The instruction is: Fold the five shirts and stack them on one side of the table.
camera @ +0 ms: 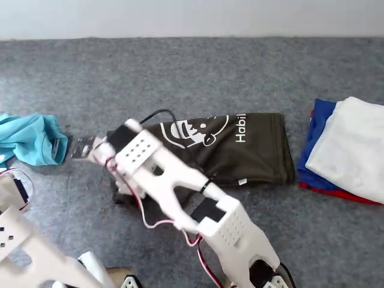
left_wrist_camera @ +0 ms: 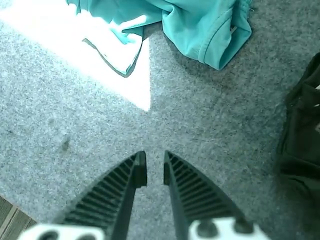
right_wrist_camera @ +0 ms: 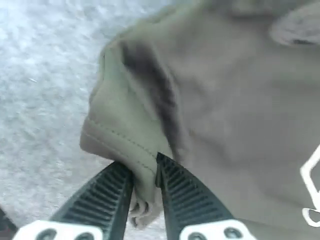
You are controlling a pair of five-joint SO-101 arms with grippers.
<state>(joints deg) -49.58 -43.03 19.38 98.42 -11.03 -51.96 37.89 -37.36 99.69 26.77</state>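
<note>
Cloth in work is the olive shirt (camera: 246, 150), spread mid-frame in the high view, print side up. Right pincer (right_wrist_camera: 145, 167) is clamped on a hemmed corner of it, fabric bunched between the ribbed fingers; its arm (camera: 180, 186) crosses the shirt's left end. Left pincer (left_wrist_camera: 155, 162) is narrow, a slit between the fingers and nothing in it, hanging over bare grey counter (camera: 180, 72) in front of the crumpled teal shirt (camera: 33, 138) at the left edge.

Step in hand, as I judge it: folding the left end over toward the right. To do it well, lift the corner just clear, carry it straight along the shirt's length, and lay hem on hem. With one corner pinched, the other may trail and skew the fold; the empty pincer could take it.

Room: open counter above the shirt. At the right edge, the white shirt (camera: 354, 150) tops a blue shirt (camera: 318, 117), just beside the olive hem. Keep the fold short of that stack.
</note>
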